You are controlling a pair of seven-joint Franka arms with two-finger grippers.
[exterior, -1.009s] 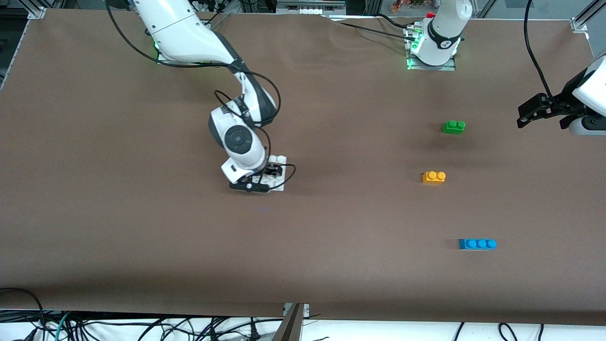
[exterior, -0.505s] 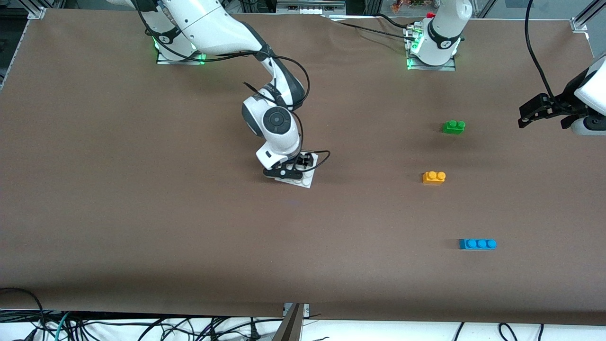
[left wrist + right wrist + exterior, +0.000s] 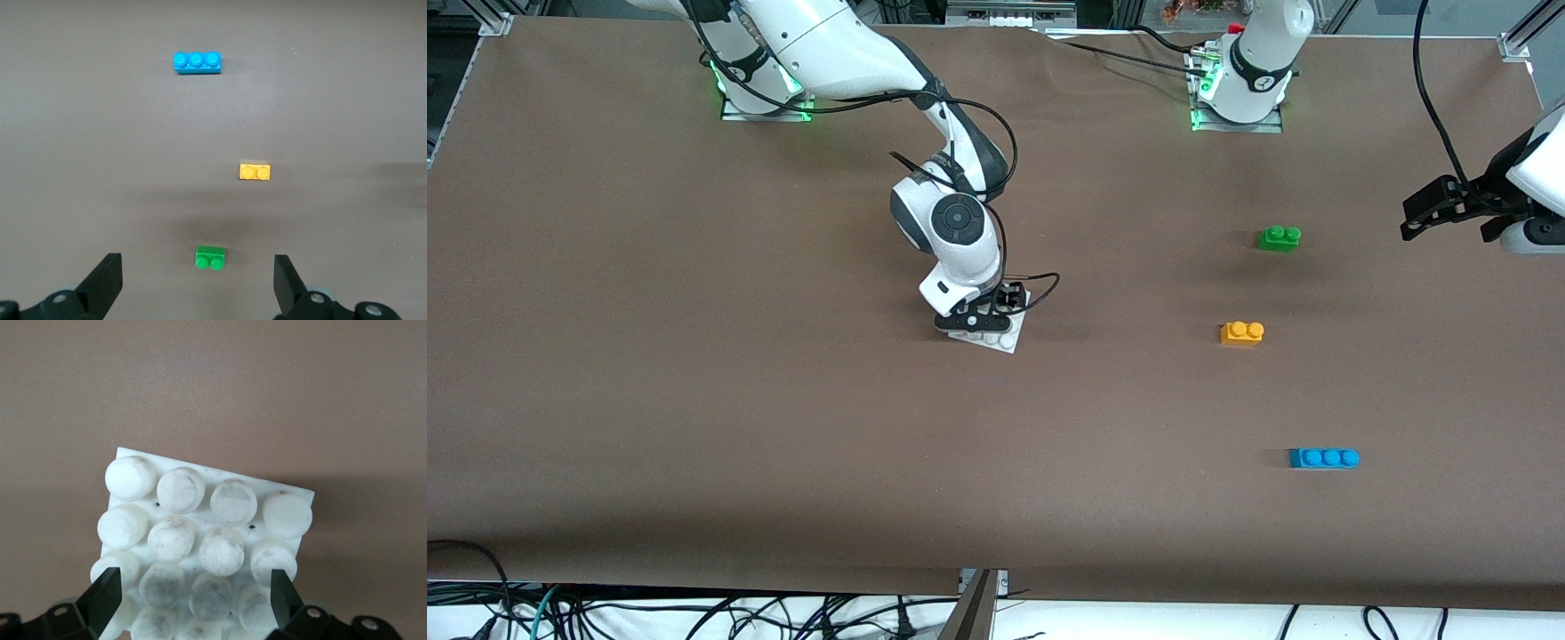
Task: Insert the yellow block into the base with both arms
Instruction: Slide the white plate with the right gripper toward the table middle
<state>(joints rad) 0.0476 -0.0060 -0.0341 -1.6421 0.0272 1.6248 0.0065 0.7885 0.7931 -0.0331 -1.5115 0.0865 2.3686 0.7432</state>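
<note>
The yellow block [image 3: 1241,332] sits on the brown table [image 3: 694,400], well apart from both grippers: it lies toward the left arm's end, between the green brick [image 3: 1279,237] and the blue brick [image 3: 1323,458], and in the left wrist view it shows ahead of the left gripper [image 3: 197,283], past the green brick. That gripper hangs in the air over the table's edge at the left arm's end, jaws spread wide with nothing between them, waiting. The right gripper [image 3: 989,314] is down on the base [image 3: 1003,340] near the middle of the table; in the right wrist view its fingers [image 3: 107,593] straddle the studded plate at two of its edges, and it is wide open, not clamped on the plate. As a judgement, the yellow block is a light, rigid plastic brick, smooth and a little slippery on its flat sides, not fragile; the best hold is across its two long side walls, low enough to leave the two studs free and the underside unobstructed for pressing onto the base. The base looks equally stiff and light, so it would slide under a press unless held firm. No brand, label or writing can be read on the bricks, the base or the table; the marks on the arms are too small to tell
</note>
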